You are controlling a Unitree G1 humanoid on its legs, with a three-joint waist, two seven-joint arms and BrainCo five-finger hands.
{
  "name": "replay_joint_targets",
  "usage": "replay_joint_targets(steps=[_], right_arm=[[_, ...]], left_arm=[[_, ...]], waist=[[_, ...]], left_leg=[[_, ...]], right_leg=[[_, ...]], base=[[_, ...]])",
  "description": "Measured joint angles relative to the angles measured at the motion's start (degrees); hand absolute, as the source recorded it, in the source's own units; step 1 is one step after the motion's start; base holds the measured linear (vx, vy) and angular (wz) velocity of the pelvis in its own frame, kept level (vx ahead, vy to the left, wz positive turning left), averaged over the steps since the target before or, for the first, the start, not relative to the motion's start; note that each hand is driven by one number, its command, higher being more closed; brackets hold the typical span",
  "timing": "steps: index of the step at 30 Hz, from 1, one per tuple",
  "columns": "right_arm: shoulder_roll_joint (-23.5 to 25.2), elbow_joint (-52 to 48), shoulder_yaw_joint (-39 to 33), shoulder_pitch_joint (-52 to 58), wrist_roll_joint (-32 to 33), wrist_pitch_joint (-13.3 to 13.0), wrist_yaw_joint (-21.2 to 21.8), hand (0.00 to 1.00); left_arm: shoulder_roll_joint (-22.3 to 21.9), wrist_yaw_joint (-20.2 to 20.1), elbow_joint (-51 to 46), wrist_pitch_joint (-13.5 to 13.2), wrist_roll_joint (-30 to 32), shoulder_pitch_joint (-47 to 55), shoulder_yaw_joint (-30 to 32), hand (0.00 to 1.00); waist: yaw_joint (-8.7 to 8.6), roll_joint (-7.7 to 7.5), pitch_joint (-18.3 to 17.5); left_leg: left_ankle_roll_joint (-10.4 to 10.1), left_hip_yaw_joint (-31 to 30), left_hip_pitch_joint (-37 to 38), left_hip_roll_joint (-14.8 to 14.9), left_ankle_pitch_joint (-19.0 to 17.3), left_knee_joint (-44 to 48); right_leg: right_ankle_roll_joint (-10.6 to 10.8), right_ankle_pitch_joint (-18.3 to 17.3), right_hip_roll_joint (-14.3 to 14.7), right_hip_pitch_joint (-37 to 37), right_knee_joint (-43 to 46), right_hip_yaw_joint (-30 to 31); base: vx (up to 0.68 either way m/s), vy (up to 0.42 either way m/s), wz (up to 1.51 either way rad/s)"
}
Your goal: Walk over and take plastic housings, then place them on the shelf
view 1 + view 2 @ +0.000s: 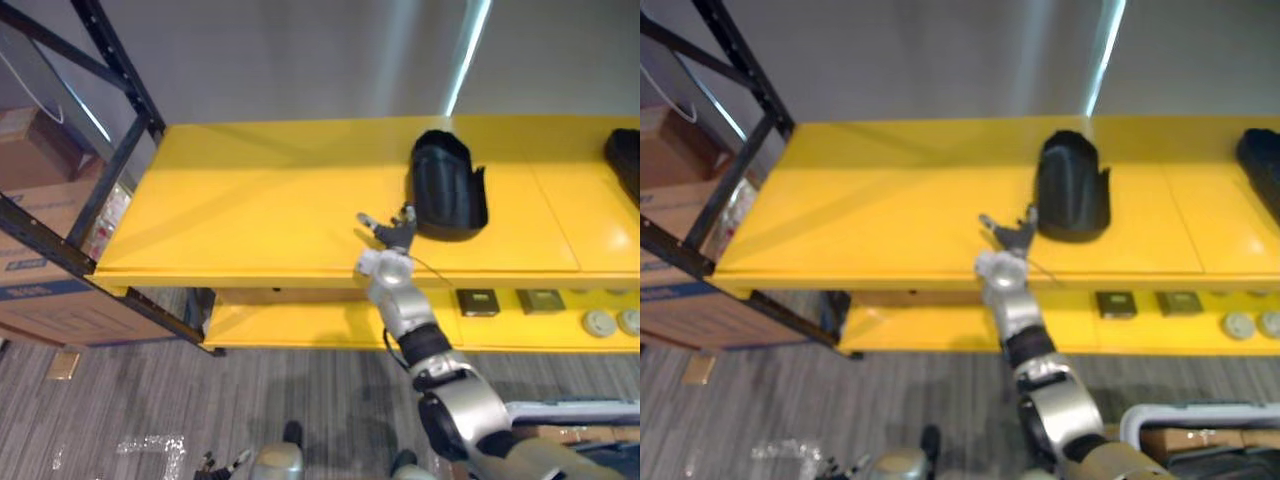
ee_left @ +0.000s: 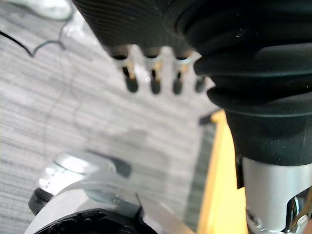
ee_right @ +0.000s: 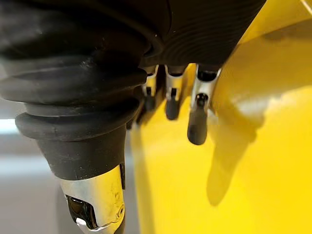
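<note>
right hand [image 1: 392, 235], open and empty, hangs over the front edge of the shelf [image 1: 250, 210], seemingly just short of the housing [image 1: 448, 185], with free room leftward; left hand [image 2: 155, 80] hangs open above the floor [image 2: 58, 122].

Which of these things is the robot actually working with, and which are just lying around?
Job: black housing, second housing, yellow shelf, right hand, left hand (idle).
Lying about: cardboard boxes, square parts, round parts, lower shelf.
</note>
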Motion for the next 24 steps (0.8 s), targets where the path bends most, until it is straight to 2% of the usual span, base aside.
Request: replay_joint_targets(steps=[8, 12, 15, 18, 19, 22, 24], right_arm=[[0.1, 0.0, -0.5, 0.0, -0.2, -0.2, -0.5, 0.0], [0.0, 0.0, -0.4, 0.4, -0.3, -1.0, 1.9, 0.0], [0.0, 0.0, -0.3, 0.4, -0.3, -1.5, 5.7, 0.0], [-0.1, -0.4, 2.5, 0.6, -1.7, -2.9, 11.9, 0.0], [-0.1, -2.5, 5.5, 1.4, -2.3, -3.3, 15.4, 0.0], [-0.4, -8.8, 11.2, 3.2, -2.6, -3.3, 19.0, 0.0], [-0.5, -15.9, 15.6, 4.5, -2.6, -3.3, 23.2, 0.0]], left_arm=[[0.0, 0.0, 0.0, 0.0, -0.2, 0.0, 0.0, 0.0], [0.0, 0.0, 0.1, 0.0, -0.2, 0.0, 0.0, 0.0], [0.0, -0.1, 0.1, -0.1, -0.2, 0.0, 0.0, 0.0], [0.0, -0.1, 0.2, -0.2, -0.1, 0.0, 0.0, 0.0], [0.0, -0.3, 0.3, -0.2, 0.1, -0.1, 0.1, 0.0], [0.3, -0.3, 1.5, -0.3, 0.5, -0.9, 0.2, 0.0], [0.4, -0.2, 1.9, -0.3, 0.9, -1.2, 1.3, 0.0]], waist=[[0.0, 0.0, 0.0], [0.03, 0.0, 0.0], [0.06, 0.0, 0.0], [0.05, -0.01, 0.0], [0.04, -0.05, 0.0], [-0.11, -0.46, -0.2], [-0.25, -1.42, -0.8]], left_leg=[[0.0, 0.0, 0.0, 0.0, 0.0, 0.0], [0.0, 0.0, 0.0, 0.0, 0.0, 0.0], [0.0, 0.1, 0.0, 0.0, 0.0, 0.0], [0.0, 0.2, -0.1, 0.1, 0.0, 0.0], [0.0, 0.2, -0.2, 0.1, 0.0, 0.0], [-0.1, 0.2, -0.5, 0.7, -0.1, 0.0], [-0.2, 0.8, -1.1, 1.1, -0.1, 0.0]], right_leg=[[0.0, 0.0, 0.0, 0.0, 0.0, 0.0], [0.0, 0.0, 0.0, 0.0, 0.0, 0.0], [0.0, 0.0, 0.0, -0.1, 0.0, 0.0], [0.0, 0.0, 0.1, -0.2, 0.0, 0.2], [0.0, 0.0, 0.1, -0.3, 0.0, 0.2], [-0.1, 0.0, 0.3, -0.8, 0.2, 0.4], [-0.2, 0.1, 0.8, -1.7, 0.2, 1.1]], base=[[0.0, 0.0, 0.0], [0.0, 0.0, 0.0], [0.0, 0.0, 0.0], [0.0, 0.0, 0.0], [0.0, 0.0, 0.0], [0.0, 0.0, 0.0], [0.01, -0.007, -0.1]])
